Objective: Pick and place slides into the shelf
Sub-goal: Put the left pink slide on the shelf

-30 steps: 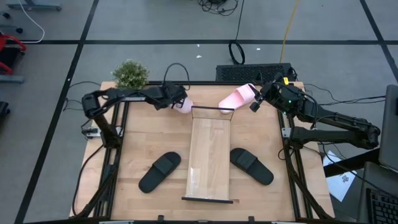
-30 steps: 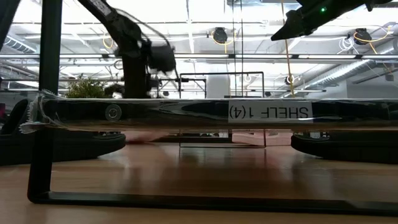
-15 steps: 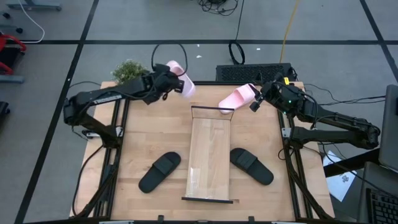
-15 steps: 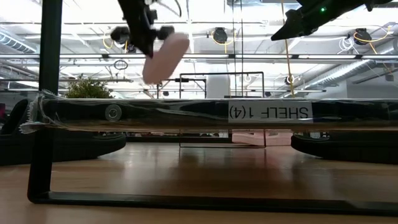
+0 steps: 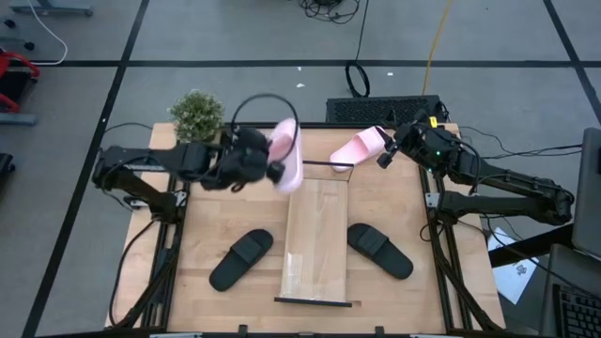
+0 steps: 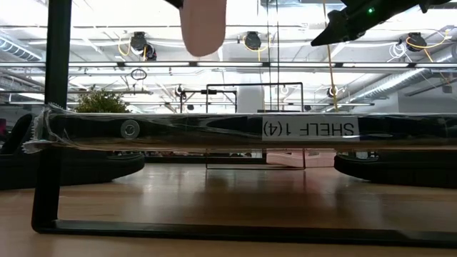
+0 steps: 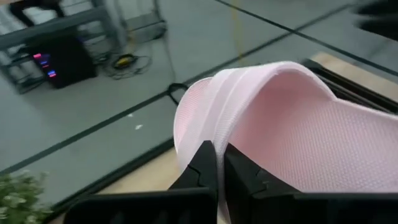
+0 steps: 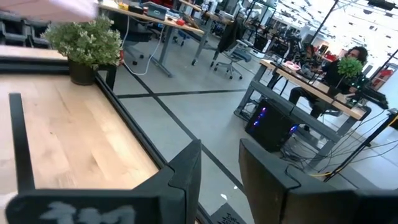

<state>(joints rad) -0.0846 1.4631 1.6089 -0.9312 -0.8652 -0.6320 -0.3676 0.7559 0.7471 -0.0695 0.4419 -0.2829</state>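
A pale pink slide hangs in the air over the far left corner of the shelf, with my left gripper shut on it. In the low view its rounded end hangs high above the shelf board. A second pink slide sits at the shelf's far right corner, one end by the far black bar. My right gripper stands raised beside it with its fingers apart and nothing between them. Two black slides lie flat on the table on either side of the shelf. My left gripper pinches a thin edge of the pink slide between its two fingers. Whether that edge belongs to the strap or the sole, I cannot tell. The fingers come from the table's left, slanting downward. The slide is lifted clear and hangs with one end down.
A small potted plant stands at the table's far left corner. Black frame rails run along the table's left and right sides. A dark keyboard-like unit sits behind the far edge.
My left gripper has risen from the far left of the table with the pink slide and swung toward the shelf's far end. The slide, which lay on the table, now hangs clear, high above it.
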